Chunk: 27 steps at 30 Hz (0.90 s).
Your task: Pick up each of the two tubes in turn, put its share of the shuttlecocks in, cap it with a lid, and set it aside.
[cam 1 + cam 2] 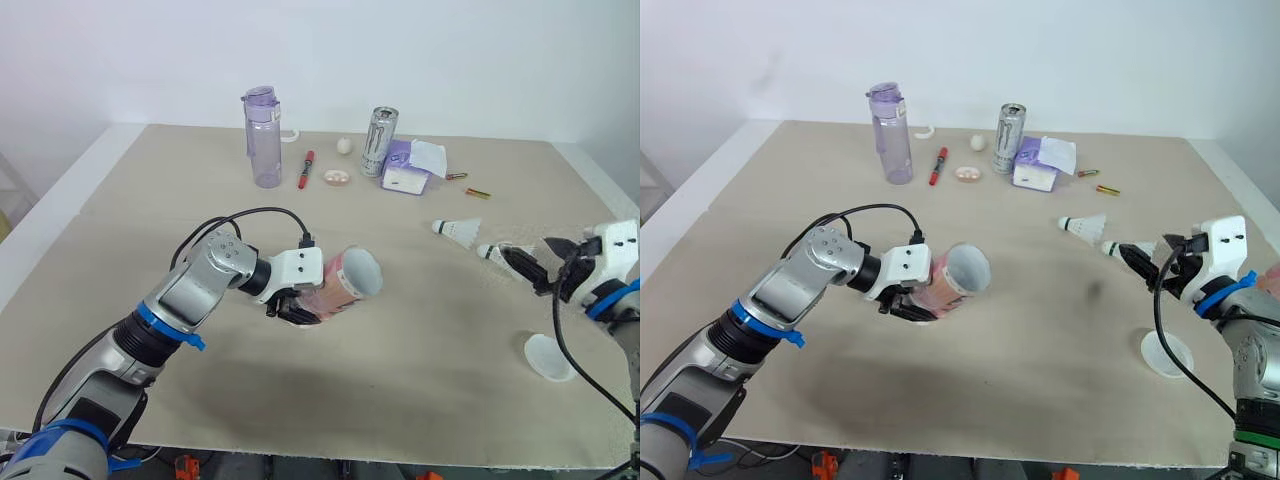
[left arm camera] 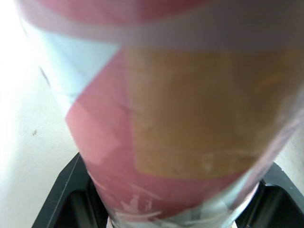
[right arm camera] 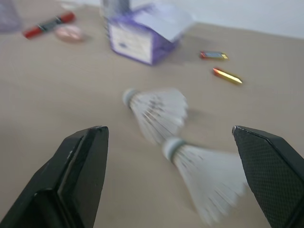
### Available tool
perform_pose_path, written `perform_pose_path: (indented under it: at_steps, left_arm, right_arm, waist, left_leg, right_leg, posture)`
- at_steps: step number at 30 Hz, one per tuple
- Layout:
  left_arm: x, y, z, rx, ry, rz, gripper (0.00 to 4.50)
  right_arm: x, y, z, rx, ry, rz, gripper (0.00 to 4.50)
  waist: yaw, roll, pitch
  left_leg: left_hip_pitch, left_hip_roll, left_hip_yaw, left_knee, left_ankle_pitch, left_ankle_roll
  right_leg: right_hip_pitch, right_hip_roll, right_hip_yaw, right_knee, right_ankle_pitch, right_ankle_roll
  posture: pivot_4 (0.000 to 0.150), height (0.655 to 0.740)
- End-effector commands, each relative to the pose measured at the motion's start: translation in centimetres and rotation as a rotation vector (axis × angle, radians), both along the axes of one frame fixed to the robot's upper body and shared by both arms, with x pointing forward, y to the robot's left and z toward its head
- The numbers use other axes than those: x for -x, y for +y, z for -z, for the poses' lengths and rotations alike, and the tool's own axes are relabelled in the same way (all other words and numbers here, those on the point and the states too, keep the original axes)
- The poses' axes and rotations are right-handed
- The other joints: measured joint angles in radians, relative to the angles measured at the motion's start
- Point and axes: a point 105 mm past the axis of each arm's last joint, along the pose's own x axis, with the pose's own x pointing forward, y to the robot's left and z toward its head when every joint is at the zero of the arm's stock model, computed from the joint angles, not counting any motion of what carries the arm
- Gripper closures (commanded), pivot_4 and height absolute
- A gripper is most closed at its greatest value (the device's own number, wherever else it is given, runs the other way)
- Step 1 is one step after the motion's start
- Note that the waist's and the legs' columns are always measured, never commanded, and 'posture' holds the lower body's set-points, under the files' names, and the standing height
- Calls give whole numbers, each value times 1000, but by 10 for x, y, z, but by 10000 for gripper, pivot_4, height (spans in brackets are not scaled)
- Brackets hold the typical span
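Observation:
My left gripper (image 1: 299, 309) is shut on a red and pink tube (image 1: 340, 285), held tilted just above the table's middle, its open white mouth (image 1: 361, 272) facing right. The tube (image 2: 180, 118) sits between my black fingers (image 2: 71, 194). Two white shuttlecocks lie at the right: one (image 1: 458, 230) farther back, one (image 1: 495, 252) right in front of my right gripper (image 1: 537, 258). That gripper is open. In the right wrist view the nearer shuttlecock (image 3: 204, 173) lies between the spread fingers (image 3: 80, 175), the other shuttlecock (image 3: 156, 111) beyond it. A translucent lid (image 1: 548, 357) lies flat near the front right.
Along the back stand a purple water bottle (image 1: 263, 135), a silver can (image 1: 379, 142) and a purple box (image 1: 408, 167). A red pen (image 1: 305, 170), a small dish (image 1: 337, 178), a white ball (image 1: 344, 145) and two batteries (image 1: 477, 193) lie near them. The table's right edge is close to my right arm.

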Motion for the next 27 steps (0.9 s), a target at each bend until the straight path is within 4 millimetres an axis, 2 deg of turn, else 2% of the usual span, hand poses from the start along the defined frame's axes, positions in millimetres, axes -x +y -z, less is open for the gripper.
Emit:
perform_pose_path:
  at_steps: [1, 10, 17, 22, 27]
  left_arm:
    - [0, 9, 15, -50, 31, -40, 17527]
    - [1, 12, 15, -55, 32, -50, 17527]
    - [1, 14, 14, -56, 32, -57, 17527]
    - [1, 15, 14, -60, 31, -62, 17527]
    - [0, 15, 12, -57, 27, -67, 17527]
  right_arm:
    - [-6, -4, -13, 31, -49, -2, 335]
    - [-15, -13, 12, -15, 23, 22, 335]
    - [-24, -18, 19, -69, 28, 64, 335]
    - [-28, -6, 31, -96, 69, 19, 335]
    - [-35, 6, 35, -122, 81, -10, 335]
  waist:
    - [-1, 0, 0]
    - [-2, 0, 0]
    - [-5, 0, 0]
    - [-7, 0, 0]
    - [-13, 0, 0]
  left_leg:
    - [0, 0, 0, 0, 0, 0]
    - [0, 0, 0, -1, 0, 0]
    - [1, 1, 0, -1, 0, 0]
    - [1, 2, 0, -2, 0, 0]
    - [1, 2, 0, -2, 0, 0]
  right_leg:
    - [0, 0, 0, 0, 0, 0]
    - [0, 1, 1, 0, -1, 0]
    - [0, 3, 1, 0, 0, -1]
    - [0, 3, 1, 0, 0, -1]
    - [0, 4, 2, 0, 0, -1]
  posture:
    - [1500, 7400]
    - [1500, 7400]
    - [1500, 7400]
    - [1500, 7400]
    - [1500, 7400]
